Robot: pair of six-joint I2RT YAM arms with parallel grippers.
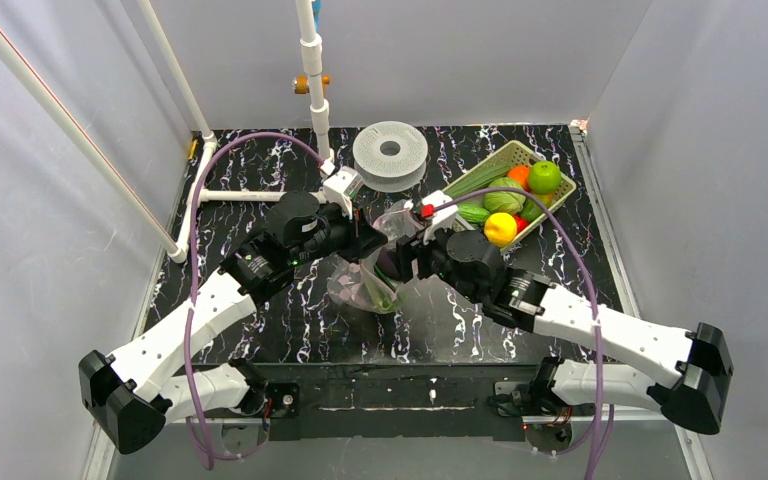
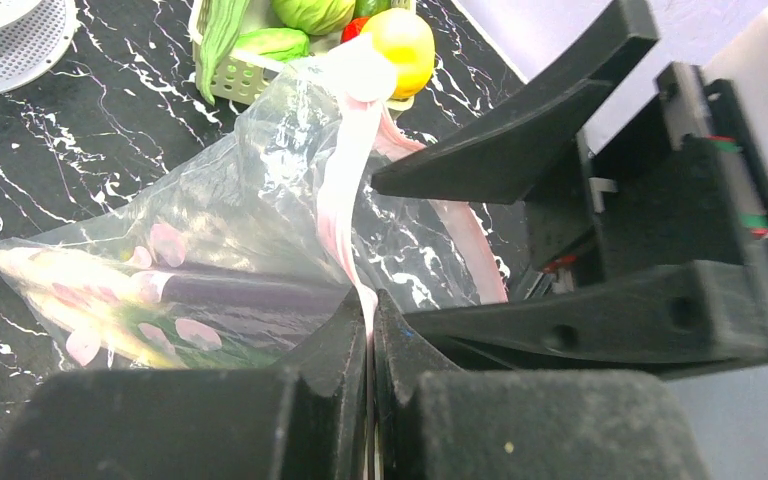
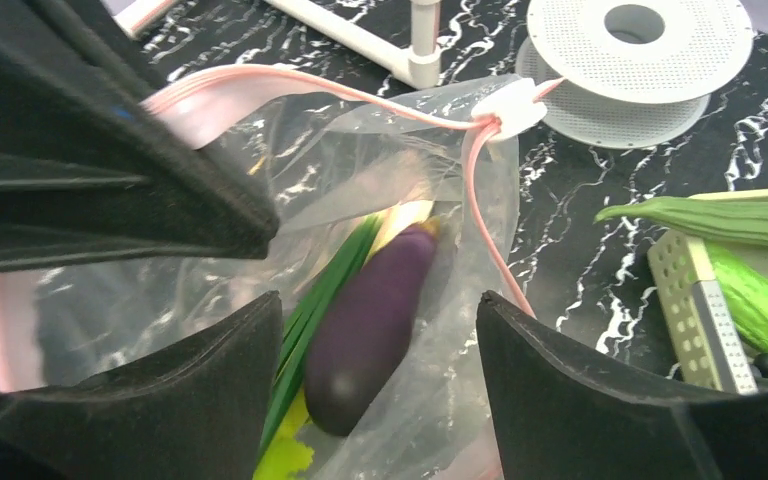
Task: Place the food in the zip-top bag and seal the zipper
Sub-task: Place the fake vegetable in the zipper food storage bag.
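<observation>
The zip-top bag (image 1: 368, 282) lies crinkled on the table between both arms. My left gripper (image 2: 371, 315) is shut on the pink zipper (image 2: 345, 170) at the bag's mouth and holds that edge up. My right gripper (image 3: 380, 300) stands open at the mouth. Beyond its fingers, inside the bag, lie the dark purple eggplant (image 3: 370, 320) and a long green stalk (image 3: 315, 300). Neither finger touches them. A white slider (image 3: 505, 108) sits on the zipper at the far corner. More food is in the basket: a yellow piece (image 1: 500, 228) and a pale green head (image 1: 503, 197).
The yellow-green lattice basket (image 1: 487, 170) stands at the back right, holding an orange ball (image 1: 518, 175) and a green apple (image 1: 544, 176) too. A white perforated spool (image 1: 390, 152) lies at the back middle. A white pipe frame (image 1: 245, 195) crosses the back left.
</observation>
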